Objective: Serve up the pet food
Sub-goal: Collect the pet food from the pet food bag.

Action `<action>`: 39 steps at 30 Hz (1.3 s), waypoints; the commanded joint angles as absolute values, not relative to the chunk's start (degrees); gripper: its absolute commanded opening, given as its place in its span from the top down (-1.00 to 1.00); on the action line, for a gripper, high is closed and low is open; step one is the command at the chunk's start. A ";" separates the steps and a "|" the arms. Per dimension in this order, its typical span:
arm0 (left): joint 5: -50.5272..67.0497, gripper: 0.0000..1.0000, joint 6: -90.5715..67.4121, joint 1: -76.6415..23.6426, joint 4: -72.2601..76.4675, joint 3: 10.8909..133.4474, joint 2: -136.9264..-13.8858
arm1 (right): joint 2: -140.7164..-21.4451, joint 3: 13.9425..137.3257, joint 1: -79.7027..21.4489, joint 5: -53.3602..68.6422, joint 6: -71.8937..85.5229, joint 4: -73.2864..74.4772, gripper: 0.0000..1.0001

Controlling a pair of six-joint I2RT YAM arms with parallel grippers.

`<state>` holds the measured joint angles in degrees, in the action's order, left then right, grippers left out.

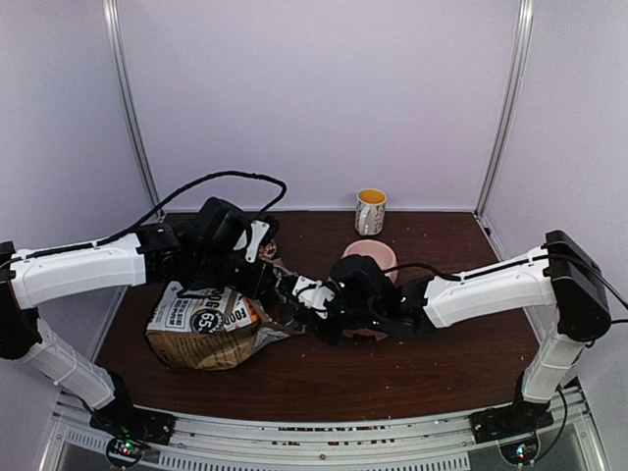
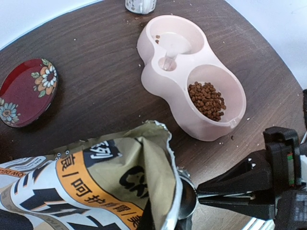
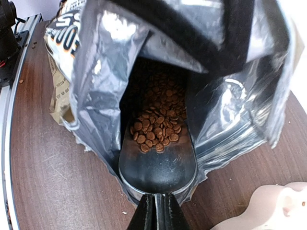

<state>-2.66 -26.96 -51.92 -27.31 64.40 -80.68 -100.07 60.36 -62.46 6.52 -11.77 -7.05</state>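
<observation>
The tan paper bag [image 1: 201, 329] with an orange band lies on its side, its foil-lined mouth [image 3: 96, 81] facing right. My left gripper [image 1: 263, 280] is shut on the mouth's upper edge and holds it up; its black finger [image 3: 216, 38] shows at the top of the right wrist view. My right gripper [image 3: 158, 215] is shut on the handle of a metal scoop [image 3: 158, 163], which reaches into the mouth. Brown pet food [image 3: 158, 127] lies in the scoop's far half and deeper in the bag. A pink double bowl [image 2: 165, 72] holds kibble [image 2: 207, 99] in its front cup.
A red flowered saucer [image 2: 26, 91] lies on the dark wooden table to the left of the pink bowl. A yellow-and-white mug [image 1: 370, 211] stands at the back. Crumbs dot the table [image 2: 96, 62]. White walls and metal posts close in the sides.
</observation>
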 commanded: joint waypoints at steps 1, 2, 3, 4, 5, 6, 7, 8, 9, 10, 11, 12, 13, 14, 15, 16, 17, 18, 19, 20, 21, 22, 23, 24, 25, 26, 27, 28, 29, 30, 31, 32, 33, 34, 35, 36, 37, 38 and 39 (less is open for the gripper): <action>-2.91 1.00 -25.93 -52.62 -18.24 68.36 -78.91 | -95.99 59.77 -62.34 3.66 -12.20 -7.80 1.00; -3.19 1.00 -25.99 -52.60 -18.32 68.16 -78.64 | -95.66 59.77 -62.36 3.62 -12.27 -7.74 1.00; -3.57 1.00 -26.06 -52.64 -18.36 67.93 -78.35 | -95.41 59.75 -62.34 3.54 -12.33 -7.69 1.00; -3.97 1.00 -26.15 -52.65 -18.37 67.55 -78.08 | -95.19 59.76 -62.28 3.45 -12.41 -7.70 1.00; -4.29 1.00 -26.31 -52.60 -18.37 67.20 -77.79 | -94.99 59.77 -62.28 3.35 -12.44 -7.73 1.00; -4.63 1.00 -26.44 -52.59 -18.37 66.88 -77.35 | -94.86 59.84 -62.25 3.20 -12.56 -7.73 1.00; -5.06 1.00 -26.58 -52.64 -18.37 66.52 -77.08 | -94.72 59.87 -62.23 2.98 -12.57 -7.73 1.00; -5.27 1.00 -26.67 -52.65 -18.37 66.24 -76.74 | -94.58 59.81 -62.29 2.91 -12.62 -7.86 1.00; -5.54 1.00 -26.72 -52.62 -18.37 65.86 -76.47 | -94.43 59.74 -62.18 2.75 -12.62 -8.04 1.00; -5.80 1.00 -26.82 -52.61 -18.37 65.50 -76.20 | -94.15 59.72 -62.26 2.65 -12.60 -8.20 1.00; -6.13 1.00 -26.87 -52.58 -18.37 65.28 -76.00 | -93.99 59.64 -62.25 2.50 -12.57 -8.30 1.00; -6.35 1.00 -26.96 -52.63 -18.37 64.96 -75.82 | -93.64 59.53 -62.16 2.38 -12.55 -8.46 1.00; -6.53 1.00 -26.97 -52.57 -18.38 64.81 -75.70 | -93.40 59.36 -62.20 2.23 -12.49 -8.56 1.00; -6.69 1.00 -26.99 -52.64 -18.31 64.64 -75.61 | -93.05 59.26 -62.27 2.10 -12.48 -8.63 1.00; -6.82 1.00 -27.01 -52.60 -18.16 64.38 -75.59 | -92.78 59.14 -62.19 1.92 -12.48 -8.62 1.00; -6.85 1.00 -26.99 -52.64 -18.05 64.30 -75.51 | -92.48 58.92 -62.22 1.62 -12.48 -8.55 1.00; -6.84 1.00 -27.03 -52.59 -17.90 64.27 -75.50 | -92.07 58.70 -62.23 1.14 -12.52 -8.53 1.00; -6.85 1.00 -26.99 -52.58 -17.78 64.28 -75.59 | -91.75 58.44 -62.17 0.60 -12.49 -8.53 1.00; -6.79 1.00 -26.98 -52.62 -17.71 64.33 -75.59 | -91.32 58.14 -62.26 0.00 -12.48 -8.53 1.00; -6.77 1.00 -26.88 -52.59 -17.63 64.34 -75.63 | -90.85 57.67 -62.22 -0.64 -12.50 -8.65 1.00; -6.77 1.00 -26.84 -52.63 -17.52 64.40 -75.66 | -90.41 57.14 -62.21 -1.32 -12.36 -9.02 1.00; -6.77 1.00 -26.67 -52.60 -17.35 64.36 -75.72 | -89.91 56.44 -62.20 -1.93 -12.27 -9.57 1.00; -6.81 1.00 -26.57 -52.64 -17.20 64.39 -75.76 | -89.47 55.76 -62.16 -2.41 -12.12 -10.18 1.00; -6.86 1.00 -26.47 -52.62 -17.00 64.39 -75.83 | -88.83 54.98 -62.16 -2.74 -11.91 -11.15 1.00; -6.86 1.00 -26.34 -52.56 -16.78 64.36 -75.89 | -88.39 54.29 -62.22 -3.07 -11.79 -11.95 1.00; -6.86 1.00 -26.29 -52.58 -16.52 64.41 -75.98 | -87.90 53.37 -62.19 -3.22 -11.71 -13.04 1.00; -6.93 1.00 -26.28 -52.66 -16.34 64.49 -76.06 | -87.57 52.51 -62.21 -3.32 -11.77 -14.12 1.00; -6.90 1.00 -26.28 -52.59 -16.16 64.51 -76.16 | -87.28 51.76 -62.25 -3.60 -11.58 -15.12 1.00; -6.87 1.00 -26.24 -52.58 -16.09 64.58 -76.34 | -87.13 50.73 -62.17 -3.93 -11.44 -16.28 1.00; -6.86 1.00 -26.27 -52.58 -16.09 64.73 -76.49 | -86.98 50.26 -62.16 -4.14 -11.36 -17.58 1.00; -6.81 1.00 -26.28 -52.61 -16.08 64.78 -76.59 | -86.93 49.25 -62.16 -4.58 -11.21 -19.01 1.00; -6.77 1.00 -26.29 -52.64 -16.08 64.79 -76.63 | -86.92 48.48 -62.17 -4.85 -10.83 -20.51 1.00; -6.77 1.00 -26.40 -52.61 -16.08 64.78 -76.64 | -86.92 47.74 -62.14 -4.91 -10.55 -21.92 1.00; -6.72 1.00 -26.49 -52.59 -16.08 64.78 -76.64 | -86.92 46.94 -62.16 -4.93 -10.40 -23.69 1.00; -6.76 1.00 -26.68 -52.56 -16.08 64.71 -76.57 | -86.96 46.14 -62.21 -4.88 -10.16 -25.35 1.00; -6.77 1.00 -26.78 -52.62 -16.08 64.65 -76.51 | -87.02 45.27 -62.16 -4.77 -10.10 -27.31 1.00; -6.77 1.00 -26.89 -52.57 -16.08 64.66 -76.42 | -87.01 44.44 -62.14 -4.75 -10.01 -29.25 1.00; -6.77 1.00 -27.11 -52.56 -16.11 64.61 -76.34 | -87.09 43.64 -62.16 -4.75 -10.01 -31.07 1.00; -6.81 1.00 -27.26 -52.56 -16.09 64.52 -76.30 | -87.21 42.83 -62.19 -4.75 -9.99 -33.00 1.00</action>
